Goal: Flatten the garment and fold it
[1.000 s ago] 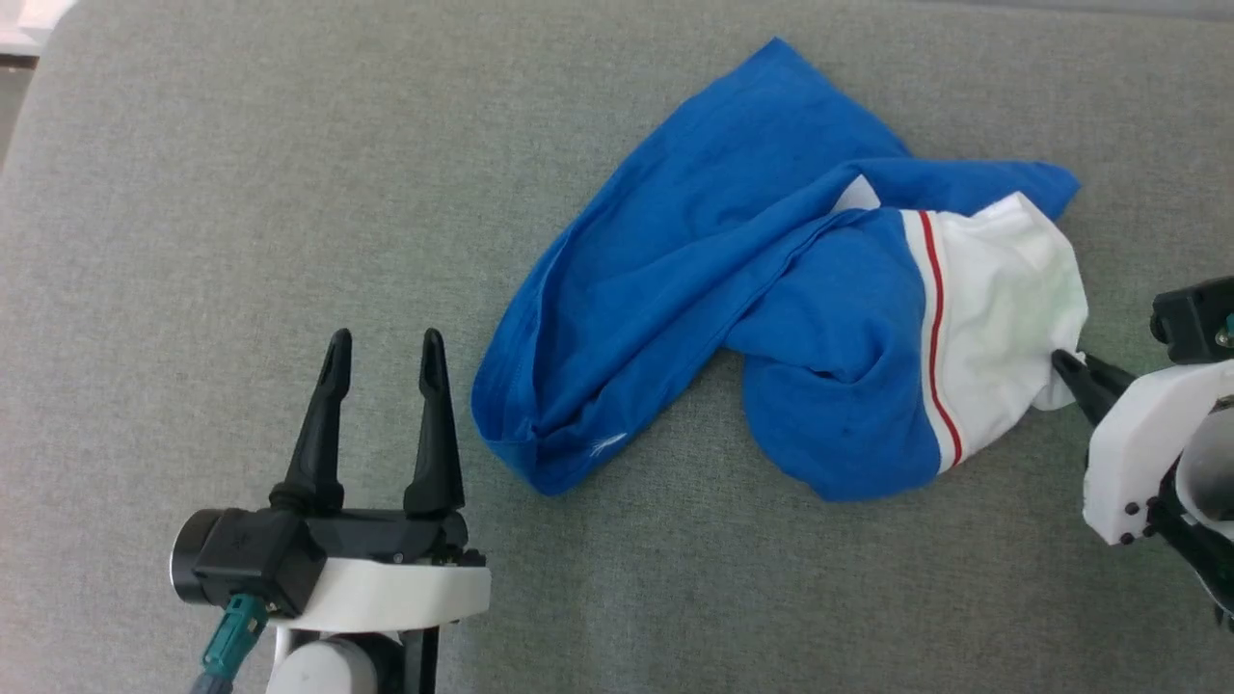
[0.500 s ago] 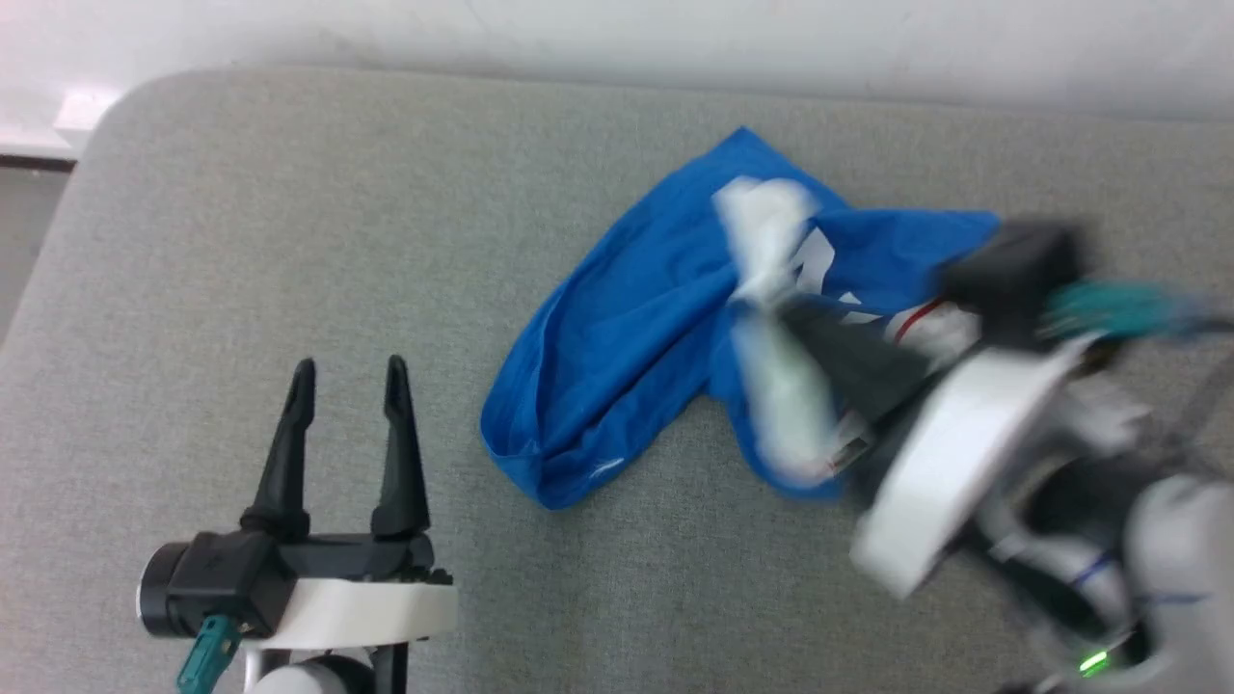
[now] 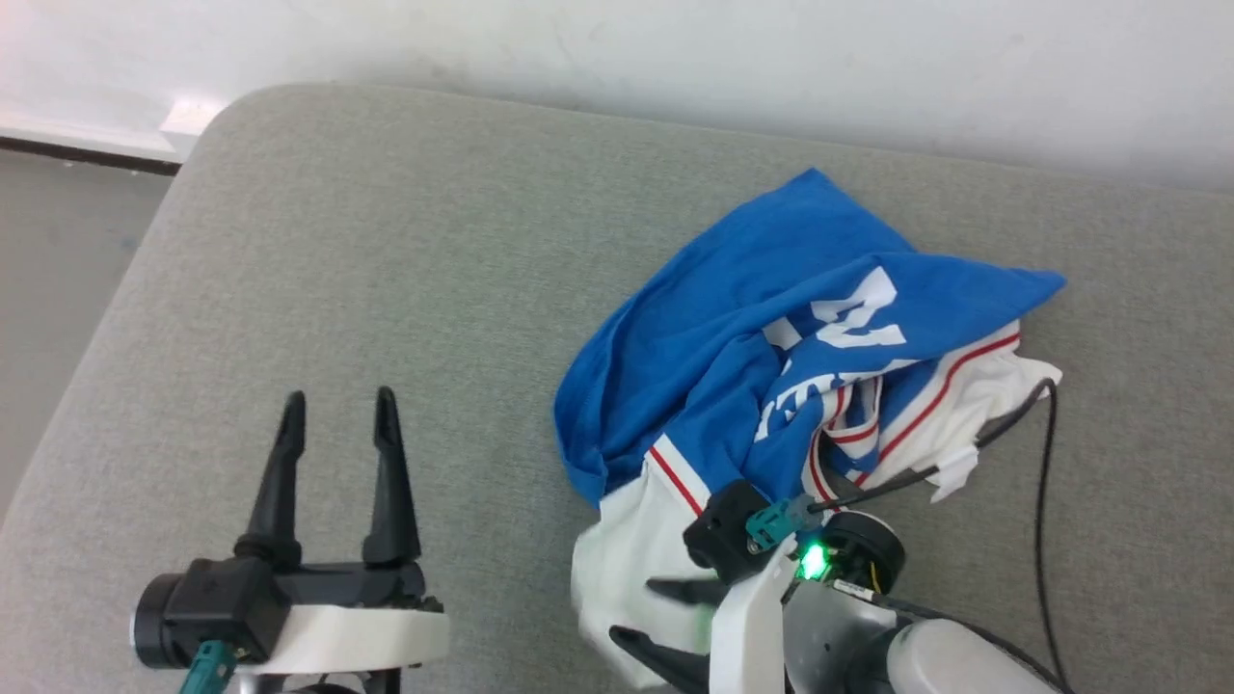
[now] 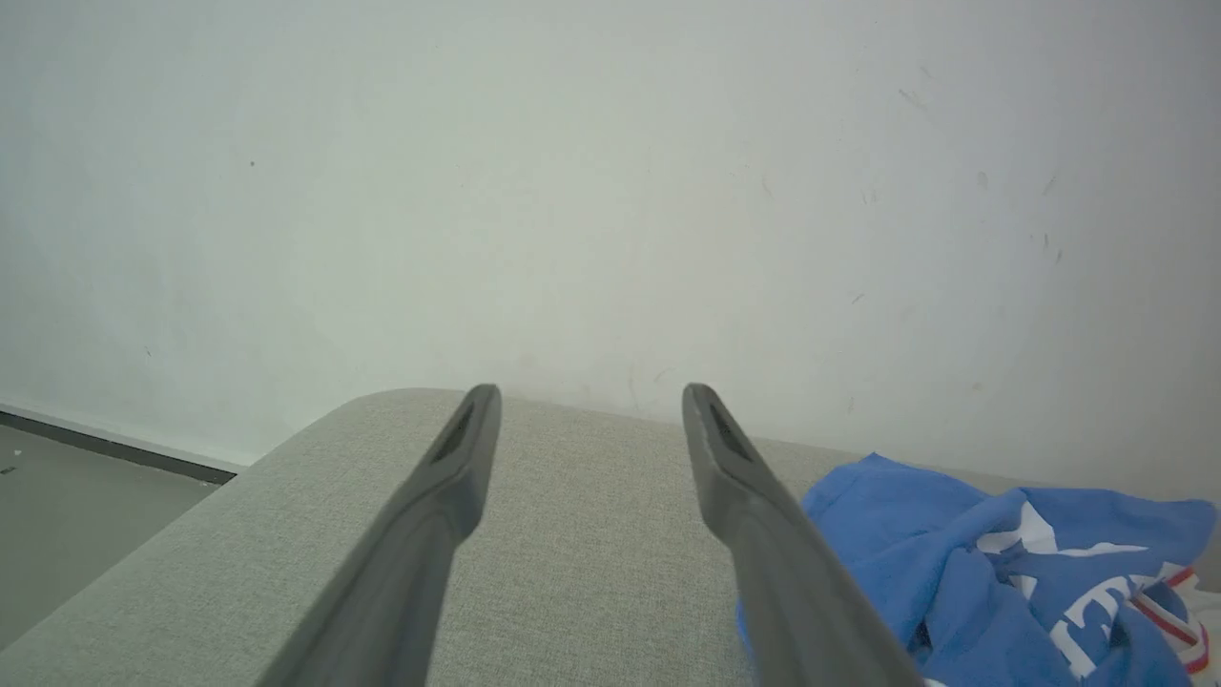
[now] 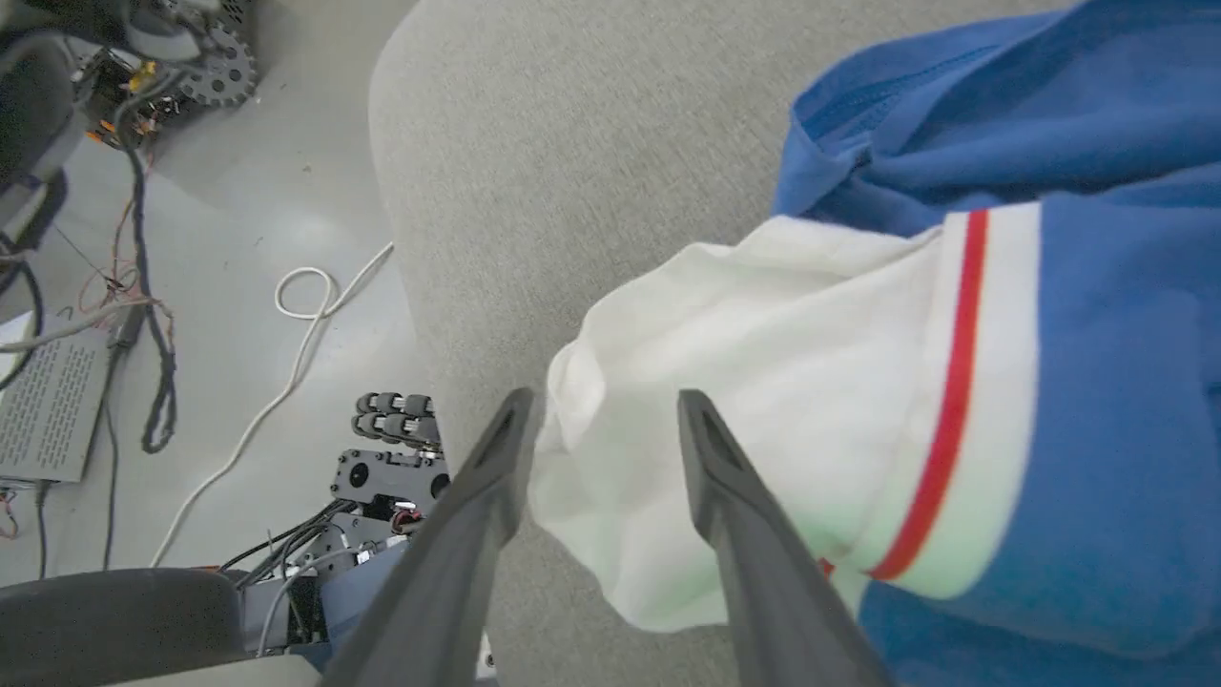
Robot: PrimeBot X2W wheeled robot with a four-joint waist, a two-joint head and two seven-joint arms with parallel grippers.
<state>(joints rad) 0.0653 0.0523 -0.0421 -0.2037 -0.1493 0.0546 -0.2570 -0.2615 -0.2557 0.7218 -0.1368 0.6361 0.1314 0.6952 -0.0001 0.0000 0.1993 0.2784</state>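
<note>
The garment (image 3: 771,318) lies crumpled on the grey cushion, blue body up with white lettering showing, red-and-white trim at its near side. One white sleeve (image 3: 627,549) spreads toward the front edge. My right gripper (image 3: 633,610) is over that sleeve, fingers pointing left and parted. In the right wrist view the sleeve (image 5: 763,334) lies slack between and under the gripper (image 5: 603,396). My left gripper (image 3: 339,397) stands open to the garment's left, holding nothing. The left wrist view has that gripper (image 4: 587,391) with the garment (image 4: 954,544) at lower right.
The grey cushion (image 3: 386,241) has a rounded far-left corner, with a white wall behind and floor to its left. A black cable (image 3: 1046,463) from my right arm loops over the garment's right side. Cables and equipment (image 5: 391,458) lie on the floor beyond the cushion's edge.
The head camera has shifted. My right gripper dragged the white sleeve from the garment's right side over to its near left, turning the lettering up, and its jaws have parted. The left gripper stays open.
</note>
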